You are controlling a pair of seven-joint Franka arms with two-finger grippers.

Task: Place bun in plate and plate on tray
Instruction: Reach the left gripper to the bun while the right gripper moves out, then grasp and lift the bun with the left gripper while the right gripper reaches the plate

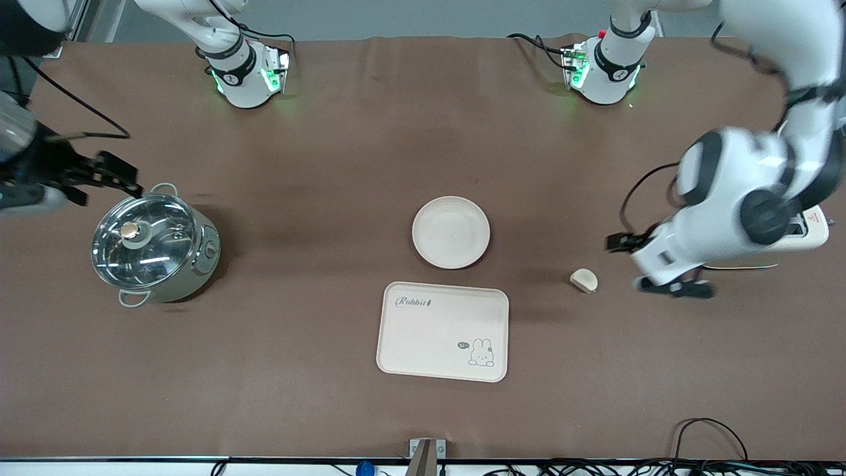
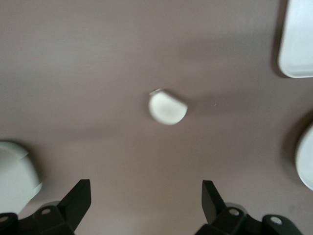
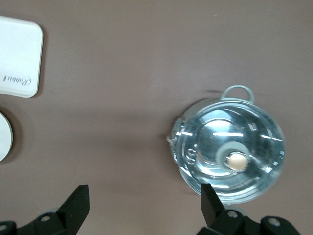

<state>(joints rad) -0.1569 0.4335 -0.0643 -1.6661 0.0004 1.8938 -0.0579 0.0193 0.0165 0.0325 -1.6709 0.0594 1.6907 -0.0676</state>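
Observation:
The bun (image 1: 584, 280) lies on the brown table, toward the left arm's end from the tray; it also shows in the left wrist view (image 2: 167, 107). The plate (image 1: 451, 232) is empty and sits just farther from the front camera than the tray (image 1: 443, 331), which is also empty. My left gripper (image 1: 624, 264) is open and empty, well above the table, off to the side of the bun and apart from it; its own view shows the same (image 2: 145, 191). My right gripper (image 1: 129, 177) is open and empty (image 3: 144, 193), up beside the steel pot.
A steel pot with a glass lid (image 1: 153, 246) stands at the right arm's end and shows in the right wrist view (image 3: 230, 152). A white appliance (image 1: 809, 228) sits partly hidden under the left arm. Cables lie along the table's front edge.

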